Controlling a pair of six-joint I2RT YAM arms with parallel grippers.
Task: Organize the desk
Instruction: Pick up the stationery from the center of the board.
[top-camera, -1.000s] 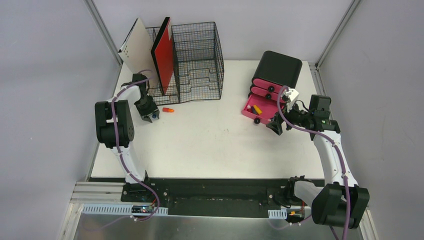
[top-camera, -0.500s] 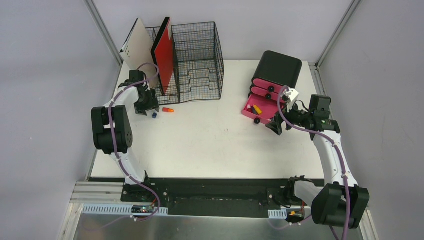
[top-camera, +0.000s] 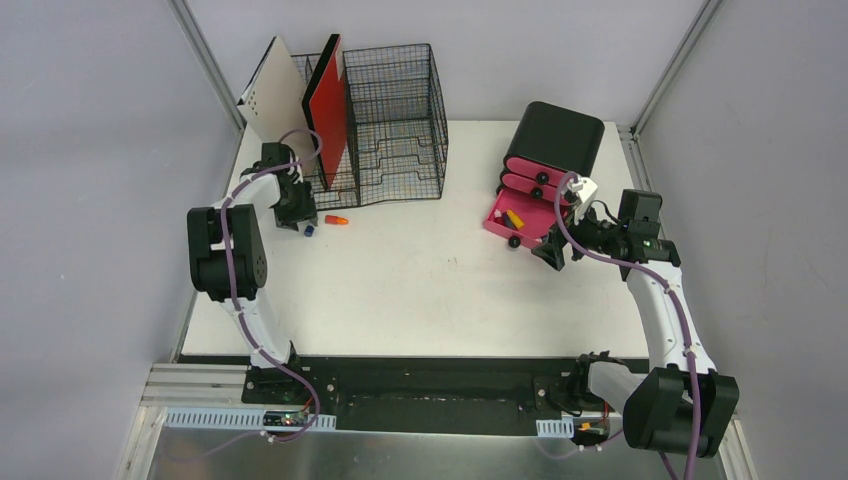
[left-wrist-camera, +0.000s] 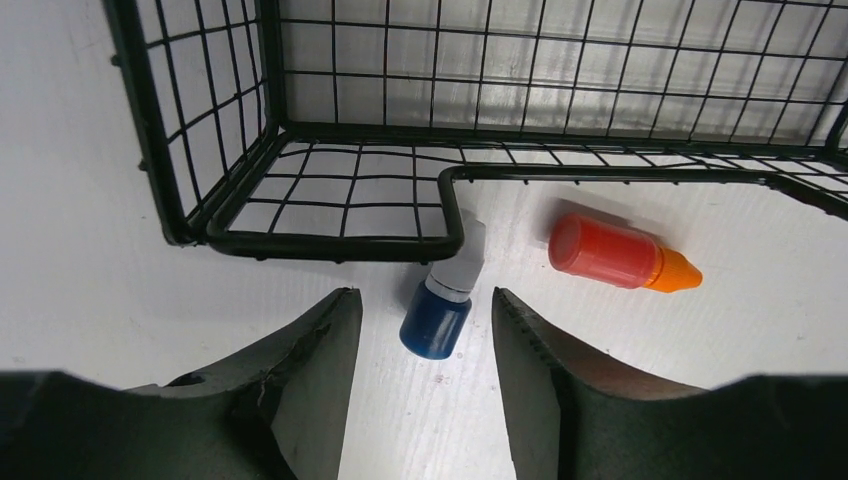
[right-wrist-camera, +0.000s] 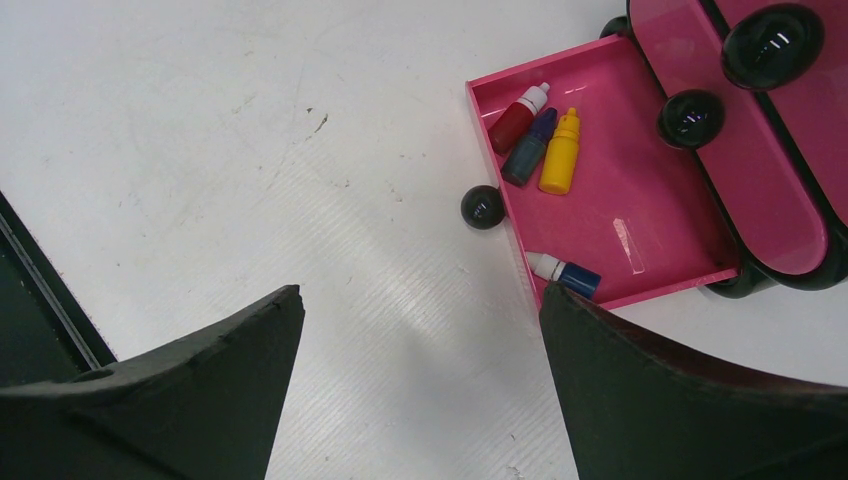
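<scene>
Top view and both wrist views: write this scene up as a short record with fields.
desk: white tabletop
left hand: open, fingertips either side of the blue bottle, not gripping
blue bottle: lying flat, white cap at the wire organizer edge
red bottle: lying flat, orange cap, outside the organizer
right hand: open, empty, near the pink drawer
pink drawer: open, four small bottles inside
</scene>
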